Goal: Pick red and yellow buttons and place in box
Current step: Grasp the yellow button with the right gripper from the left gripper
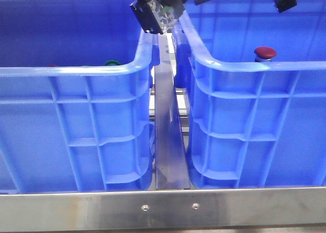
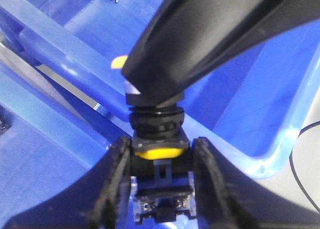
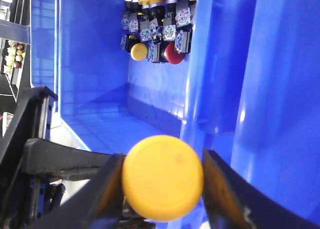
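Front view shows one dark red domed button [image 1: 265, 52] already in the right deep blue plastic crate [image 1: 254, 70]. Both grippers, left [image 2: 161, 161] and right [image 3: 162, 184], hold one yellow-capped button [image 3: 162, 184] together above the crates. More wait.

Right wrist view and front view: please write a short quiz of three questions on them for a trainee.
1. True or false: the right jaws hold nothing.
2. In the front view, the button in the right crate has a cap that is: A green, B red, C yellow.
3. Fill in: the cap peeking over the rim of the left crate is ____.

Key: 1 false, they grip a yellow button; 2 B; 3 green.
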Robot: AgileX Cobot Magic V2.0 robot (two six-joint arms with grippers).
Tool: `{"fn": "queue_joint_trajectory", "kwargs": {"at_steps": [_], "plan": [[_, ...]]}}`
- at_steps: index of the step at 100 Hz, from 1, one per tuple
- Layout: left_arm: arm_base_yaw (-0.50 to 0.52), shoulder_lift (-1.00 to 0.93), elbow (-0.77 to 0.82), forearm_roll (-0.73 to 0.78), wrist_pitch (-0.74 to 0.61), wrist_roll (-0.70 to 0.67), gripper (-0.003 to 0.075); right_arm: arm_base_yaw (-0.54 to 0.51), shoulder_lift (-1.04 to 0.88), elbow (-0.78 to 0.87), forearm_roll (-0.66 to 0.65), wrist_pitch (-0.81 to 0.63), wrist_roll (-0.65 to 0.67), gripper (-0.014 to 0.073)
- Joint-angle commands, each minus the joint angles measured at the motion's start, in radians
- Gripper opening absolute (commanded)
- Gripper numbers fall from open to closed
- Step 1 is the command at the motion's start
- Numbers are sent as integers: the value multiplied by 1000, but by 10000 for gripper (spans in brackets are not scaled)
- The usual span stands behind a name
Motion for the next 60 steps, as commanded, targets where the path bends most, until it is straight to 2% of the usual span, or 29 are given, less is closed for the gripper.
{"fn": "queue_joint_trajectory", "kwargs": {"at_steps": [1, 7, 19, 26, 44, 60], "plan": [[-9, -32, -29, -29, -48, 0, 94, -2, -30, -34, 64, 11, -16, 130], [-9, -32, -29, -29, -43, 0, 158, -2, -30, -34, 64, 11, -16, 130], [-9, -32, -29, -29, -32, 0, 419, -4, -32, -34, 64, -2, -16, 130], [-9, -32, -29, -29, -30, 0, 514, -11, -40, -34, 64, -18, -25, 130], [-9, -32, -29, -52, -19, 0, 511, -83, -103, -33, 62, -62, -97, 130], [-9, -32, -29, -57, -20, 0, 510, -182, -194, -22, -30, -155, -227, 130]]}}
